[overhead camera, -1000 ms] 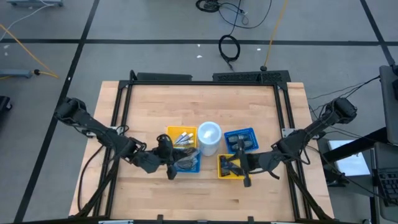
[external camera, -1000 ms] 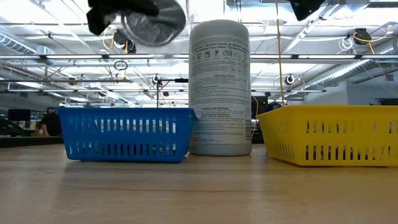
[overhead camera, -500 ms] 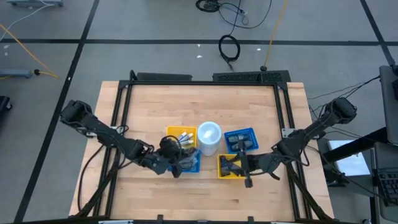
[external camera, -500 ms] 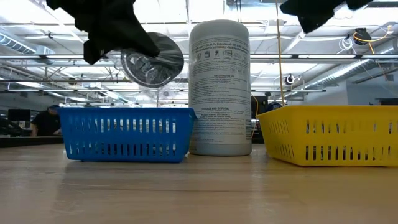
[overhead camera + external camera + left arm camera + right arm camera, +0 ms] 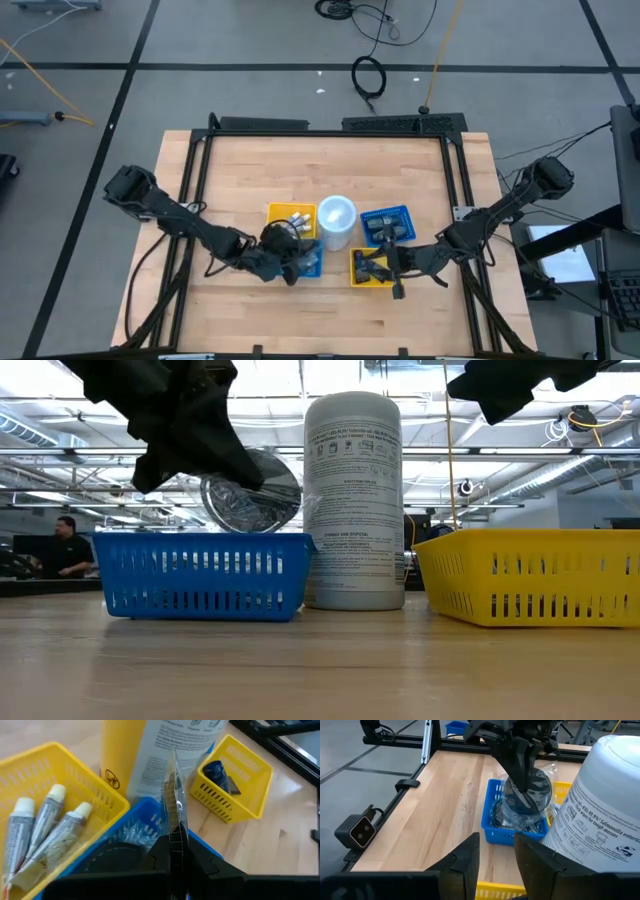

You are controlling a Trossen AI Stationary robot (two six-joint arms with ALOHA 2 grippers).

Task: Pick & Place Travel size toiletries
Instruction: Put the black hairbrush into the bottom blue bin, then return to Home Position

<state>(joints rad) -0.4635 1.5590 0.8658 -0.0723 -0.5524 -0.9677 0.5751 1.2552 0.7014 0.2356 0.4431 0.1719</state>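
A dark round piece in clear wrap (image 5: 250, 490) (image 5: 527, 795) hangs just over the near blue basket (image 5: 200, 575) (image 5: 310, 262), with my left gripper (image 5: 287, 266) (image 5: 172, 842) shut on it. More wrapped pieces (image 5: 512, 822) lie in that basket. My right gripper (image 5: 383, 268) (image 5: 496, 855) stands open over the small yellow basket (image 5: 368, 270), nothing between its fingers. My left gripper pinches the clear wrap (image 5: 173, 812) of the round piece between its two fingers, at the wrap's upper edge. The fingers (image 5: 520, 767) slant down from the table's left side. The piece hangs edge-down below them, its lower rim level with the blue basket's top.
A big white tub (image 5: 336, 222) (image 5: 353, 500) stands between the baskets. A yellow basket (image 5: 75, 780) behind the blue one holds three white tubes (image 5: 40, 820). A second blue basket (image 5: 387, 224) sits at the tub's right. A person (image 5: 65, 545) is in the room behind.
My left gripper has come down toward the near blue basket and rolled, staying shut. The wrapped round piece has sunk with it from well above the basket to just over its rim.
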